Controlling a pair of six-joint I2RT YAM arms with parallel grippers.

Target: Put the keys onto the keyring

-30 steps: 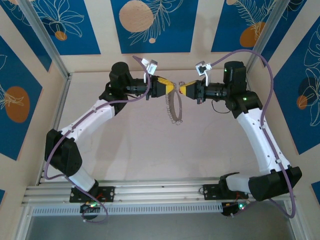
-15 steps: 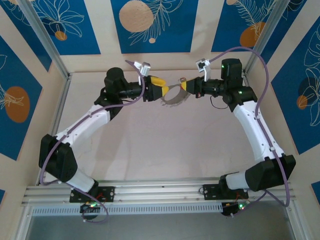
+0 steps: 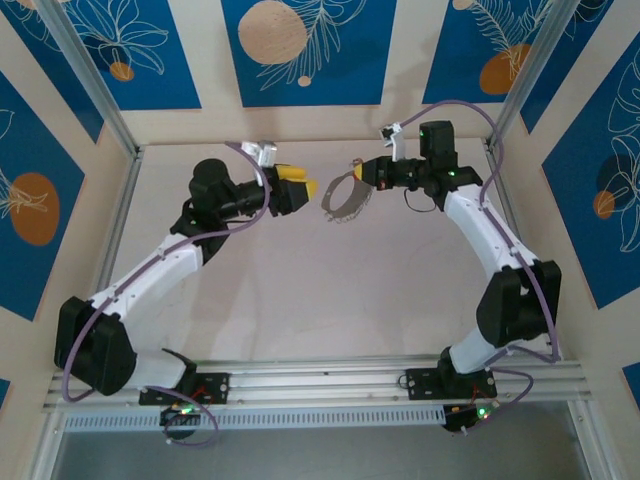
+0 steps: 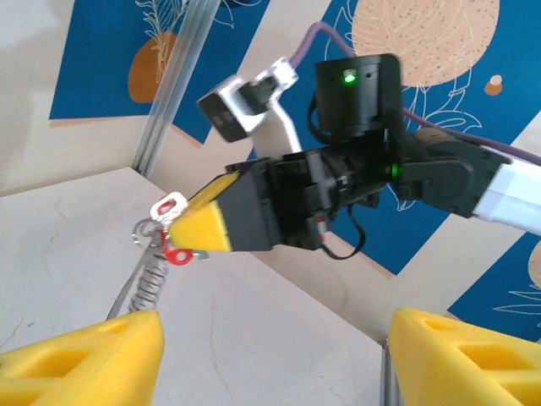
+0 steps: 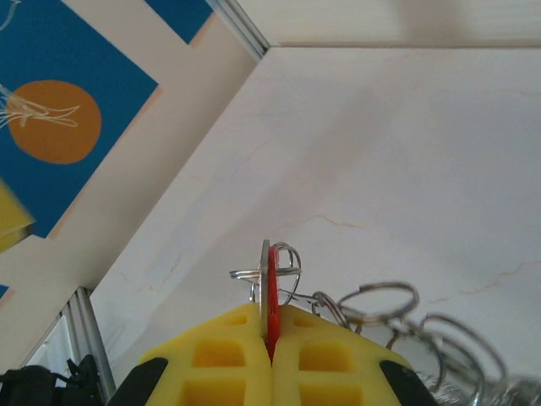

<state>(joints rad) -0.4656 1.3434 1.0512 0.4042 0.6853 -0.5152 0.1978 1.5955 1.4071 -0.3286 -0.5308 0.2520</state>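
The right hand [image 5: 270, 321] is pressed shut on the tiny bright red key with a thin pale stem [image 5: 269, 288], so the large thin grey-beige hoop keyring [image 3: 345, 217] hangs from it above the pale bench [image 3: 300, 290]. The left hand [image 3: 305, 186], wide open and empty, has just let go of the ring and drawn back from it.

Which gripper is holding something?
The right gripper: its fingers are shut on the red key, keyring dangling; the left gripper is open.

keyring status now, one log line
left jaws: open, apart from keyring | right jaws: shut on red key | keyring: hanging at right jaws
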